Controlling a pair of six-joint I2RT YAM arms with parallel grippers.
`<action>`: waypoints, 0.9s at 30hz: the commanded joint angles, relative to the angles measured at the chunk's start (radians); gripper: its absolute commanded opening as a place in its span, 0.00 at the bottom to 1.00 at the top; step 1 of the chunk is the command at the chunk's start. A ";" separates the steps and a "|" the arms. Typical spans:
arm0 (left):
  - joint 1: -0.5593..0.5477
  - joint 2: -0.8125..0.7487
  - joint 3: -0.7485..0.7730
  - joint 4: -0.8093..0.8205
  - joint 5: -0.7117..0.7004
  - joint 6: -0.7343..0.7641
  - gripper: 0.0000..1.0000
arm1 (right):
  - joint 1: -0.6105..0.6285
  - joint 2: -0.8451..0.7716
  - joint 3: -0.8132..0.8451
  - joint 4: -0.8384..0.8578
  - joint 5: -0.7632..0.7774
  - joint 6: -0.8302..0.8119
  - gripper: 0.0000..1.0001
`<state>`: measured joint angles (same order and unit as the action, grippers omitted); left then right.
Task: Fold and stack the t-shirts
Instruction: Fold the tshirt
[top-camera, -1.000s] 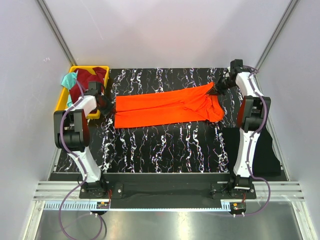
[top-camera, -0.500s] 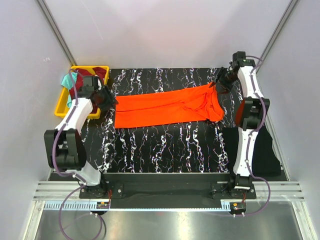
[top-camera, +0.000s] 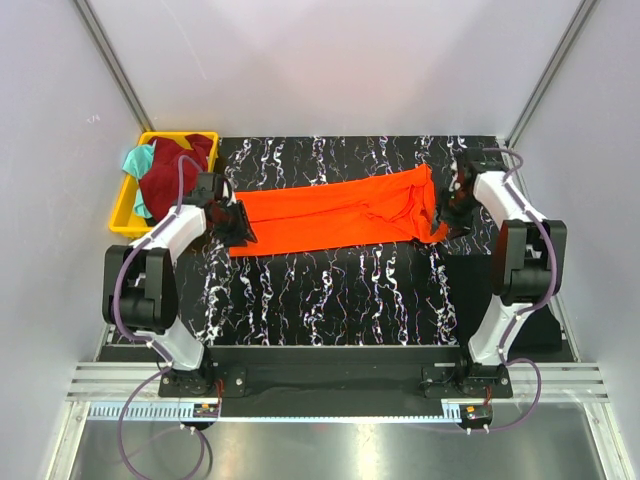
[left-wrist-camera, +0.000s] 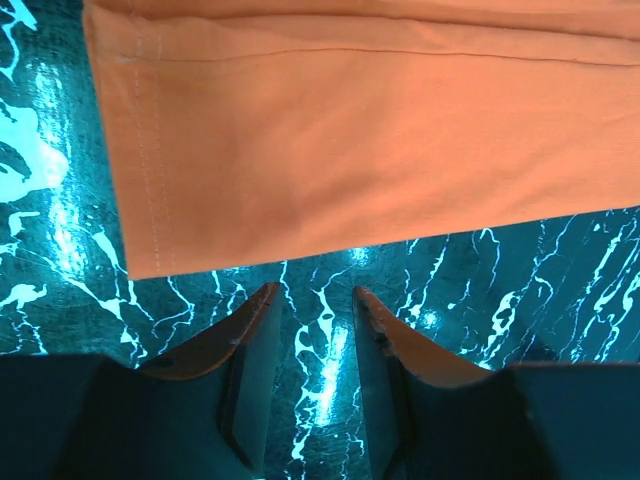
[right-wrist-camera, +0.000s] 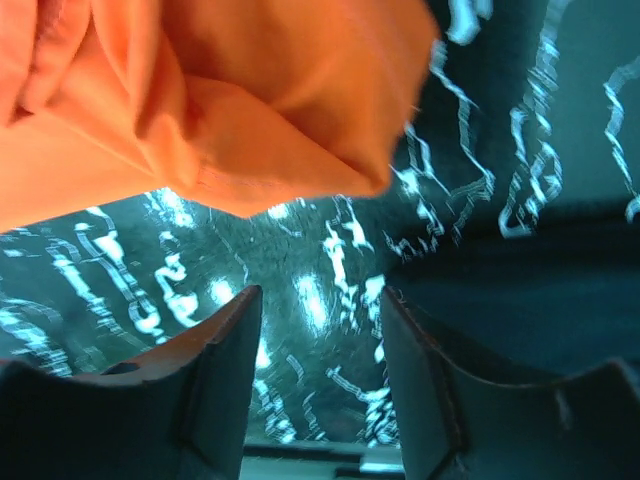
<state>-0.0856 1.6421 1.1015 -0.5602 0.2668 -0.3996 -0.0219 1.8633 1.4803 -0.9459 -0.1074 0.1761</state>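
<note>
Your left gripper and right gripper hang parted, empty, at either end of the orange t-shirt on the table; pinch that bunched right end blindly and you'll likely fold creases in.

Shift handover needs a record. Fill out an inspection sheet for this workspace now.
Surface: black white-veined table.
Job's things: orange t-shirt folded into a long strip across the table; maroon t-shirt and teal t-shirt crumpled in the yellow bin, far left.
Clutter: plain black sheet at the right edge.
Grippers: left gripper open, empty, by the strip's left end; right gripper open, empty, by its right end.
Cables: purple cables along both arms, looped at the bases.
Surroundings: pale walls, metal frame posts.
</note>
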 joint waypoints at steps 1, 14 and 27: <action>0.004 0.010 0.012 0.022 0.029 0.012 0.38 | 0.072 -0.030 -0.035 0.147 0.084 -0.108 0.60; 0.021 0.030 0.000 -0.006 -0.047 -0.001 0.29 | 0.106 0.077 -0.021 0.255 0.265 -0.164 0.68; 0.044 0.085 0.004 -0.018 -0.084 -0.007 0.30 | 0.102 0.160 0.060 0.276 0.238 -0.125 0.40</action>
<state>-0.0536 1.6947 1.0988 -0.5816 0.2081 -0.4007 0.0795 2.0190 1.4940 -0.6968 0.1150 0.0330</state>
